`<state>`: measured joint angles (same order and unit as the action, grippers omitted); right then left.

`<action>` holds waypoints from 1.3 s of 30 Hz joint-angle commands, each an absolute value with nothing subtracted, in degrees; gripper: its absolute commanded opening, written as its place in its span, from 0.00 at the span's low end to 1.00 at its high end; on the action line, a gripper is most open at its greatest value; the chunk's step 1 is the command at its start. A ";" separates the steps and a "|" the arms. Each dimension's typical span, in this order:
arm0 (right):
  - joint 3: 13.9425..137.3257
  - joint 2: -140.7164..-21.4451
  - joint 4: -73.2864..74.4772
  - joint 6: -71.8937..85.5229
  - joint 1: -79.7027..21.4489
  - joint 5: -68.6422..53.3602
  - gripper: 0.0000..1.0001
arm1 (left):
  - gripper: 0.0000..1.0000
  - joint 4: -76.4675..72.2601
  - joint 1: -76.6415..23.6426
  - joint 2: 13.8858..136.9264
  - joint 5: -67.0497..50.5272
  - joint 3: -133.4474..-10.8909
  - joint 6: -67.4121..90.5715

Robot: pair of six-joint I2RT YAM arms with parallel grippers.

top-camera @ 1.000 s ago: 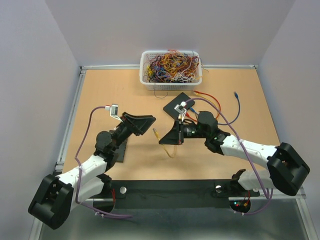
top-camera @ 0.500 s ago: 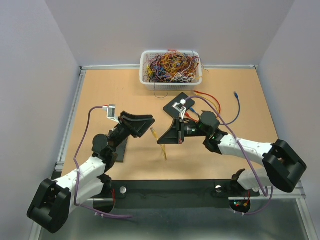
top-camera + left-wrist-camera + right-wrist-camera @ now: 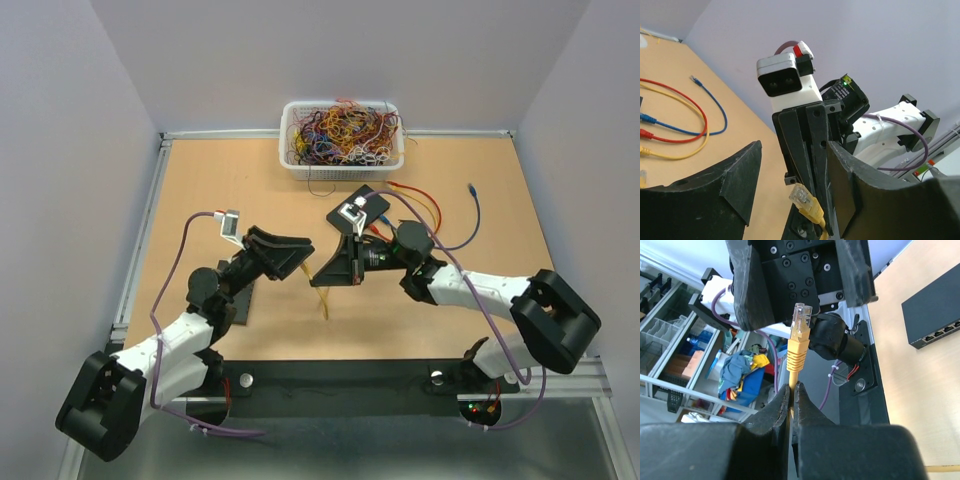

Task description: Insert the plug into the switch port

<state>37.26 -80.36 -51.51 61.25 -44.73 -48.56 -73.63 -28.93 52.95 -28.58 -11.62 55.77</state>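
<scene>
My right gripper (image 3: 792, 387) is shut on a yellow cable just behind its boot. The clear-tipped yellow plug (image 3: 801, 319) sticks out past the fingertips toward the left arm. In the top view the right gripper (image 3: 327, 273) faces the left gripper (image 3: 296, 256) at mid-table, with the plug (image 3: 305, 268) between them. My left gripper (image 3: 795, 170) is open, and the plug (image 3: 805, 197) sits between its two fingers without touching them. A black switch (image 3: 935, 322) with a row of ports lies flat on the table. In the top view it lies partly under the left arm (image 3: 241, 300).
A second black box (image 3: 365, 207) lies behind the right gripper, with red, yellow and blue cables (image 3: 425, 208) trailing from it. A white basket (image 3: 342, 165) of tangled wires stands at the back edge. The yellow cable's slack (image 3: 322, 303) hangs to the table.
My right gripper has carried the plug leftward, closer to the left gripper. The left gripper has shifted slightly and stays open.
</scene>
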 commanded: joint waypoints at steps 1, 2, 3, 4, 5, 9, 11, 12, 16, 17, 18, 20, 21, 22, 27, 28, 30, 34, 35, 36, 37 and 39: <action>40.08 -81.12 -56.42 61.17 -45.17 -48.08 0.01 | 0.62 -82.62 -29.36 52.56 -30.67 -11.25 55.90; 40.08 -81.47 -56.51 61.17 -45.09 -47.90 0.01 | 0.58 -82.70 -29.36 52.56 -30.76 -11.08 55.81; 39.99 -81.65 -56.77 61.17 -45.17 -47.47 0.00 | 0.55 -82.79 -29.36 52.38 -30.76 -10.90 55.90; 39.90 -81.74 -56.86 61.17 -45.18 -47.20 0.00 | 0.52 -82.71 -29.27 52.21 -30.59 -10.81 55.90; 39.82 -81.91 -57.04 61.35 -45.18 -46.94 0.00 | 0.50 -82.71 -29.27 52.12 -30.50 -10.81 55.90; 39.64 -82.18 -57.65 61.52 -45.09 -45.79 0.01 | 0.47 -82.70 -29.35 52.21 -30.32 -10.55 55.81; 39.55 -82.35 -57.74 61.70 -45.18 -45.53 0.00 | 0.42 -82.70 -29.36 52.12 -30.32 -10.46 55.72; 39.46 -82.53 -57.92 61.70 -45.18 -45.18 0.01 | 0.38 -82.71 -29.27 52.21 -30.32 -10.55 55.81; 39.02 -82.88 -58.36 62.22 -45.18 -44.04 0.00 | 0.10 -82.62 -29.27 52.12 -30.24 -10.37 55.72; 39.02 -83.05 -58.45 62.31 -45.18 -43.86 0.01 | 0.05 -82.53 -29.35 52.03 -30.06 -10.37 55.72; 38.94 -83.14 -58.53 62.31 -45.09 -43.68 0.00 | 0.02 -81.92 -29.36 51.94 -29.62 -10.28 55.81; 38.85 -83.58 -58.71 62.58 -45.09 -43.68 0.00 | 0.00 -81.48 -29.27 51.59 -29.27 -10.28 55.81; 38.76 -83.67 -58.80 62.67 -45.09 -43.68 0.00 | 0.00 -80.95 -29.27 51.42 -29.09 -10.20 55.81; 38.67 -83.85 -58.80 62.40 -45.17 -43.68 0.01 | 0.00 -80.69 -29.35 51.07 -28.92 -10.20 55.72; 38.32 -83.85 -58.10 61.79 -45.09 -43.50 0.48 | 0.00 -72.01 -29.27 49.40 -26.46 -11.33 53.80; 38.41 -83.67 -57.66 61.53 -44.91 -43.51 0.50 | 0.00 -69.11 -29.27 48.70 -25.76 -12.64 53.01; 38.76 -83.06 -56.43 59.86 -44.91 -44.03 0.50 | 0.00 -64.71 -29.27 48.08 -24.01 -13.18 51.42; 42.44 -81.13 -42.53 52.49 -45.00 -44.13 0.50 | 0.00 -53.40 -29.35 45.80 -19.53 -14.23 50.63; 43.76 -80.51 -38.10 47.34 -44.91 -42.90 0.50 | 0.00 -50.91 -29.36 45.36 -18.38 -15.28 50.36; 46.64 -79.38 -27.62 44.33 -45.00 -38.71 0.50 | 0.00 -46.10 -29.27 44.57 -16.11 -15.90 49.84; 48.67 -78.93 -22.12 41.25 -44.91 -35.89 0.50 | 0.00 -43.71 -29.27 44.13 -14.95 -16.60 49.57; 51.94 -78.75 -13.40 34.30 -45.00 -30.26 0.49 | 0.00 -37.05 -29.36 43.77 -11.62 -18.63 49.13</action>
<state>44.62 -82.08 -32.84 48.73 -44.73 -40.18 -49.01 -28.93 45.78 -18.63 -13.47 51.68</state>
